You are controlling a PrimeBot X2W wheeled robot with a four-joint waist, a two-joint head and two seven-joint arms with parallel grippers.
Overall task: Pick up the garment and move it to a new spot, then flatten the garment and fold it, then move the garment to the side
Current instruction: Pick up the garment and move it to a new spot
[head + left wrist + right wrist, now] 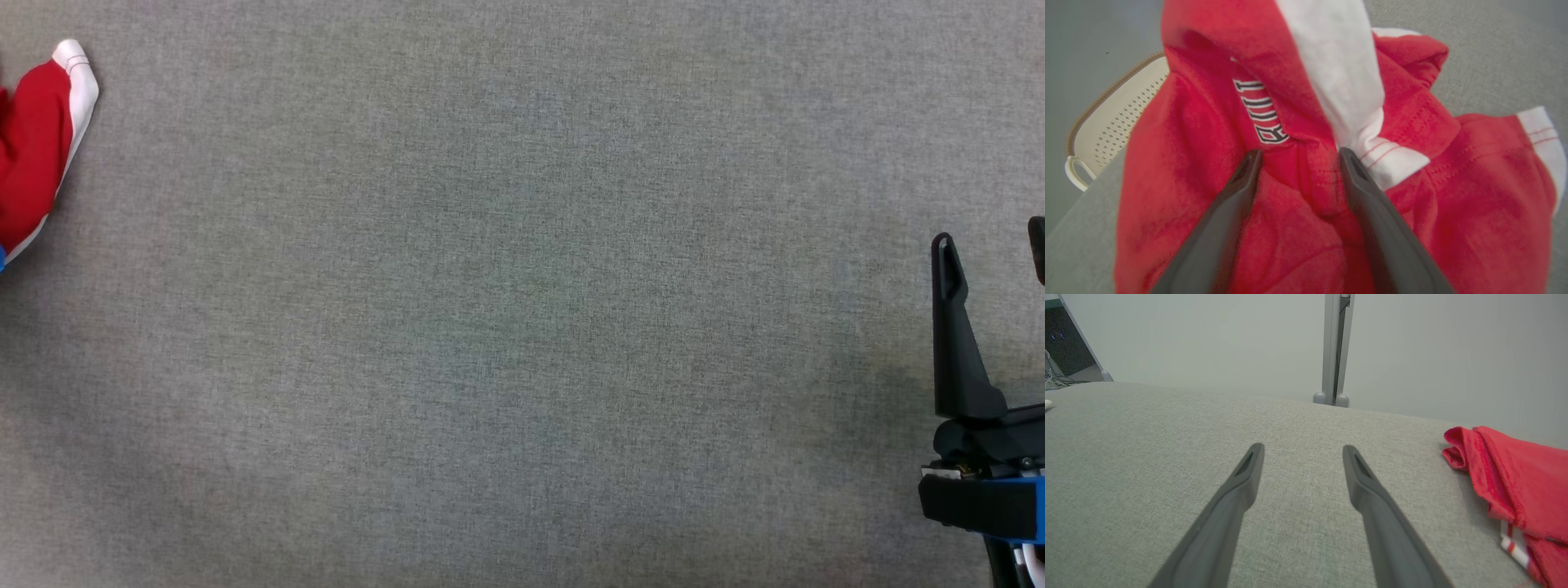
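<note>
The garment (33,155) is red with white trim and lies crumpled at the far left edge of the head view. In the left wrist view the garment (1200,134) sits bunched with a white sleeve band and dark lettering. My left gripper (1299,157) is open right over it, its fingers straddling a red fold, not closed on the cloth. My right gripper (992,253) stands open at the lower right, far from the garment. In the right wrist view the right gripper (1300,451) hovers over bare grey cloth, with the garment (1515,482) off to its right.
A grey fabric-covered table (522,327) spreads across the head view. A white perforated basket (1106,122) sits below the table edge beside the garment. Beyond the far edge stand a grey post (1336,347) and dark equipment (1065,347).
</note>
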